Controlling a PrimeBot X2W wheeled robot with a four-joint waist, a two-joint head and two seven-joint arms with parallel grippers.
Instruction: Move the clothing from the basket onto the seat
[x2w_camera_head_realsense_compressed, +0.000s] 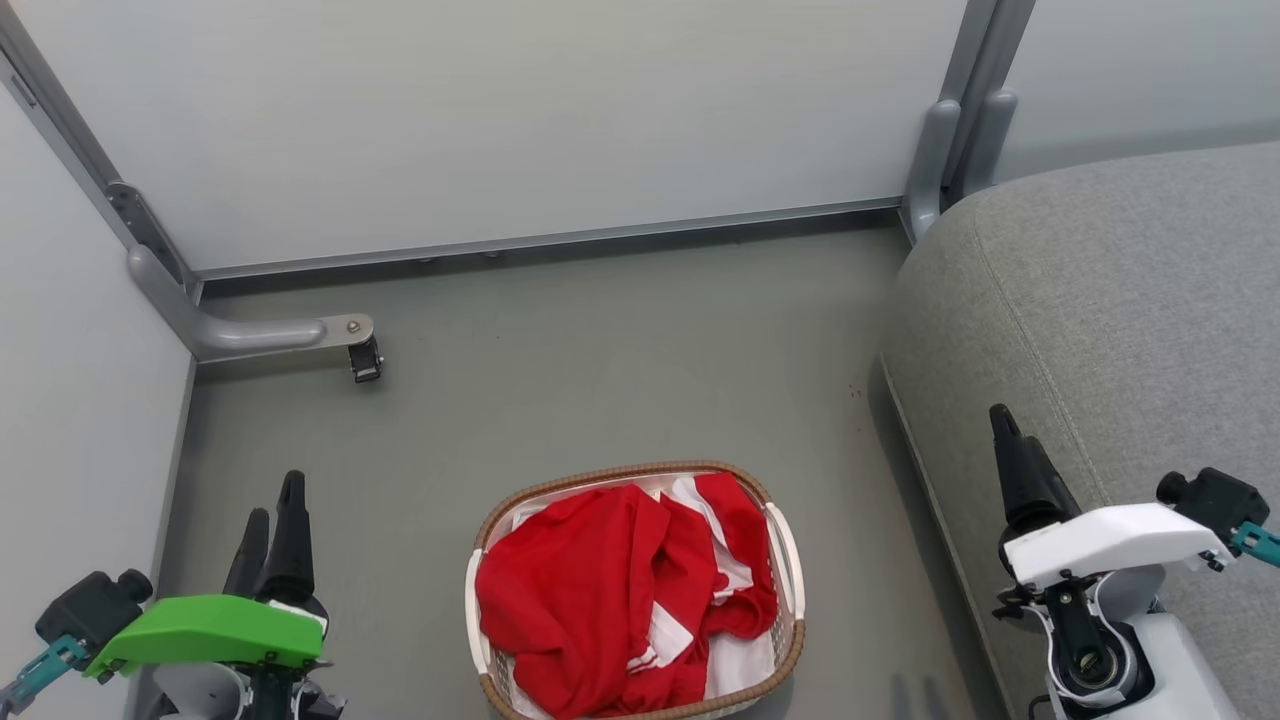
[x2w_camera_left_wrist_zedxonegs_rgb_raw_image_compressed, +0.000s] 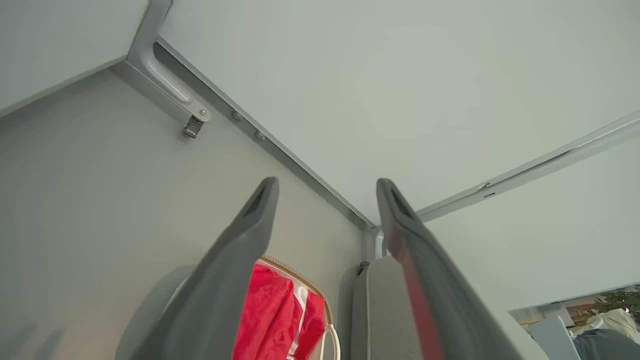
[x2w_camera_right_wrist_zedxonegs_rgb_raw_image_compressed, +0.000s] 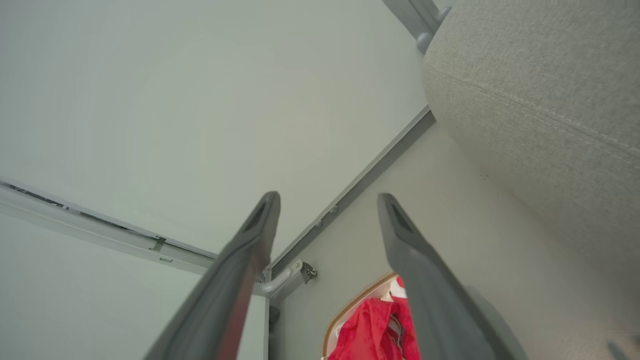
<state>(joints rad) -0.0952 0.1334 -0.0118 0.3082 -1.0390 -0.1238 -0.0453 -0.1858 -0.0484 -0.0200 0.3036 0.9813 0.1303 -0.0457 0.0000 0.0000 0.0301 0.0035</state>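
The task is, by my judgement, at its very beginning: nothing is moved yet. The clothing (x2w_camera_head_realsense_compressed: 600, 590) lies as a crumpled red heap with white stripes inside the basket (x2w_camera_head_realsense_compressed: 625, 468), and it fills most of it. I cannot separate the heap into single garments with certainty, because the folds lie over each other. A piece of white sheet (x2w_camera_head_realsense_compressed: 735, 670) shows under the red fabric at the near right side. The basket stands on the grey floor (x2w_camera_head_realsense_compressed: 600, 350), between the two arms and just beside the seat (x2w_camera_head_realsense_compressed: 1130, 300), which is on the robot's right. The part of the seat that shows carries no red fabric.

The left gripper (x2w_camera_left_wrist_zedxonegs_rgb_raw_image_compressed: 326, 181) is released: its two fingers stand apart with only air between them, and it holds nothing. The right gripper (x2w_camera_right_wrist_zedxonegs_rgb_raw_image_compressed: 328, 197) is released and unloaded in the same way. It hangs near the front edge of the seat, while the left one hangs over the floor, apart from the basket's left side.

All the work is left: to reach into the basket, take the clothing, carry it to the right and lay it on the seat.
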